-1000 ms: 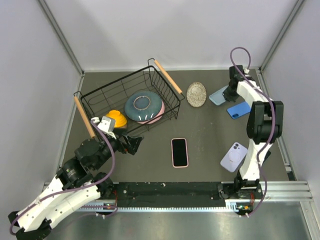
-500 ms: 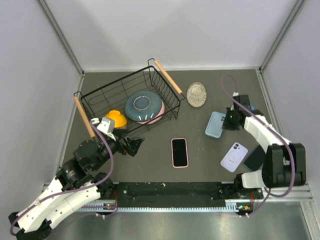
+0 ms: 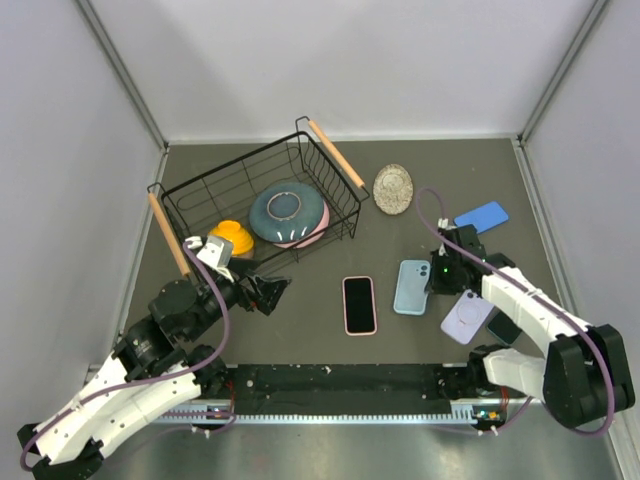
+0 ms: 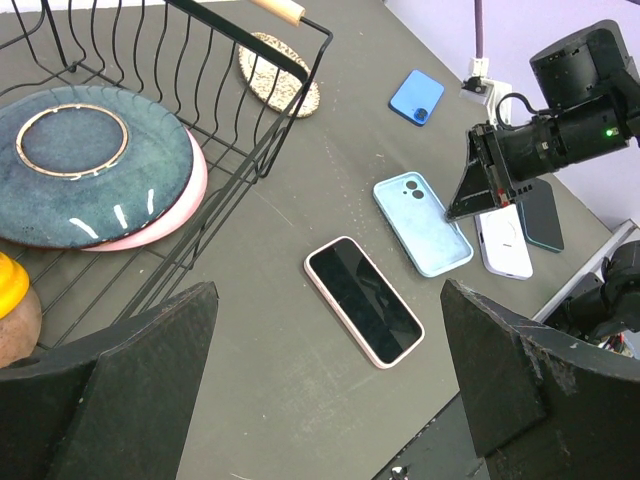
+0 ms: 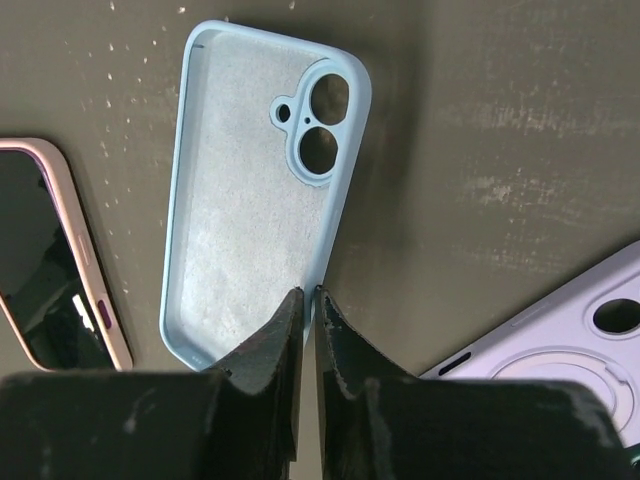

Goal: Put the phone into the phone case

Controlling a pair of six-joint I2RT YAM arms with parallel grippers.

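The phone (image 3: 359,304), black-screened with a pink edge, lies face up at the table's middle front; it also shows in the left wrist view (image 4: 365,300) and the right wrist view (image 5: 50,260). A light blue phone case (image 3: 411,286) rests hollow side up just right of it, camera holes at the far end (image 5: 260,220). My right gripper (image 5: 308,292) is shut on the case's right rim, low over the table (image 3: 432,287). My left gripper (image 4: 330,400) (image 3: 262,290) hangs open and holds nothing, left of the phone near the basket.
A wire basket (image 3: 330,185) at back left holds a blue plate (image 3: 288,212) and an orange piece (image 3: 232,236). A round speckled coaster (image 3: 393,188) lies behind the phone. A blue phone (image 3: 481,217), a lilac case (image 3: 466,315) and a dark phone (image 3: 505,325) lie right.
My right arm has swept from the back right corner down to the middle, bringing the light blue case beside the phone. The left arm has barely moved.
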